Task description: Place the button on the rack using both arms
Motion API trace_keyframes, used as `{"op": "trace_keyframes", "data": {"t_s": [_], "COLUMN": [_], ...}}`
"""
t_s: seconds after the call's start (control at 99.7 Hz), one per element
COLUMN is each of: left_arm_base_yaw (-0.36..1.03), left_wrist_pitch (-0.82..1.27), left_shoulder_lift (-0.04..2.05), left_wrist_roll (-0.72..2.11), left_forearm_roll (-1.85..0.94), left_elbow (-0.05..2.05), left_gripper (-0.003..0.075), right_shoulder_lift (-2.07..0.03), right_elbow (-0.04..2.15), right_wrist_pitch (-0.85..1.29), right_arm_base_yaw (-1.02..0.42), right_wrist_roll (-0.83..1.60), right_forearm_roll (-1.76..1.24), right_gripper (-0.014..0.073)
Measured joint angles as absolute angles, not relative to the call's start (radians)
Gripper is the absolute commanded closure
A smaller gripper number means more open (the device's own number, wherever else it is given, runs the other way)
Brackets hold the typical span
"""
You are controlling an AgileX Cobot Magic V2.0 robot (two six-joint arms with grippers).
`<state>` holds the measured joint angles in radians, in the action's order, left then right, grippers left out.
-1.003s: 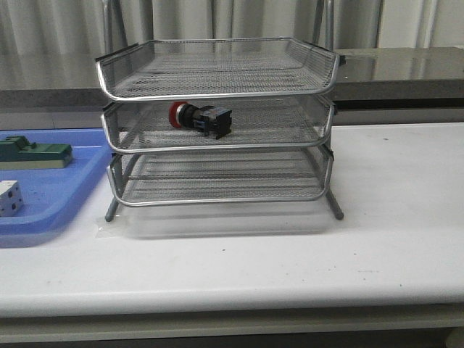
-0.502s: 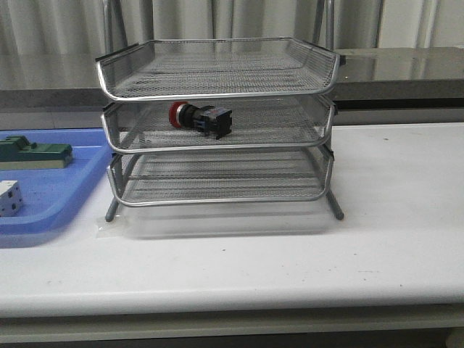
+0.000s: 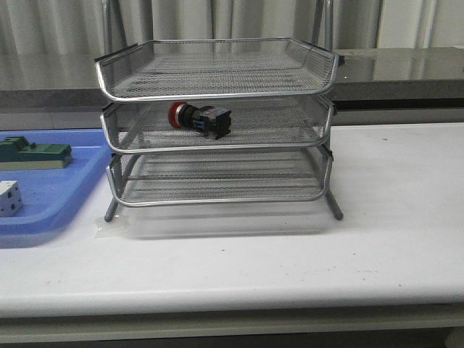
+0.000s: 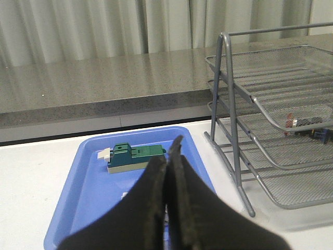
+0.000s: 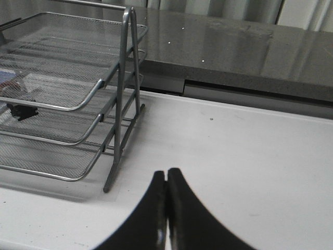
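The button (image 3: 199,118) lies on its side in the middle tier of the silver wire-mesh rack (image 3: 217,90), red cap to the left. Through the mesh it shows partly in the left wrist view (image 4: 307,125) and as a dark shape in the right wrist view (image 5: 21,111). Neither arm appears in the front view. My left gripper (image 4: 167,156) is shut with nothing in it, hovering over the blue tray, away from the rack (image 4: 276,120). My right gripper (image 5: 166,177) is shut and empty over bare table to the right of the rack (image 5: 67,94).
A flat blue tray (image 3: 58,192) at the left holds a green block (image 3: 32,154) and a white cube (image 3: 9,198). A grey ledge (image 3: 399,69) and curtains run behind the table. White tabletop (image 3: 391,188) spreads to the rack's right and front.
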<state>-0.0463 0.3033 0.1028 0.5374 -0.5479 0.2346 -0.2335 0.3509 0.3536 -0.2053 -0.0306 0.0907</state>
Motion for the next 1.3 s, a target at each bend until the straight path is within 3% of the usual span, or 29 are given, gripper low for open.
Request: {"op": "trace_keyframes", "data": {"t_s": [0.291, 0.492, 1.304], "left_arm_base_yaw": [-0.046, -0.046, -0.046], "left_wrist_pitch": [0.303, 0.303, 0.303], "left_shoulder_lift": [0.103, 0.102, 0.102], "left_wrist_roll": [0.537, 0.537, 0.537], "left_forearm_roll": [-0.548, -0.549, -0.549], "left_elbow": [0.235, 0.235, 0.235], "left_gripper": [0.0741, 0.0741, 0.0741], "right_shoulder_lift": [-0.01, 0.009, 0.01], "right_elbow": [0.093, -0.015, -0.027], "right_wrist_pitch": [0.253, 0.175, 0.127], "right_arm_base_yaw": [-0.197, -0.177, -0.124], "right_wrist_roll": [-0.085, -0.119, -0.13], "right_forearm_roll": [0.109, 0.109, 0.109], "right_gripper": [0.0662, 0.0662, 0.0662]}}
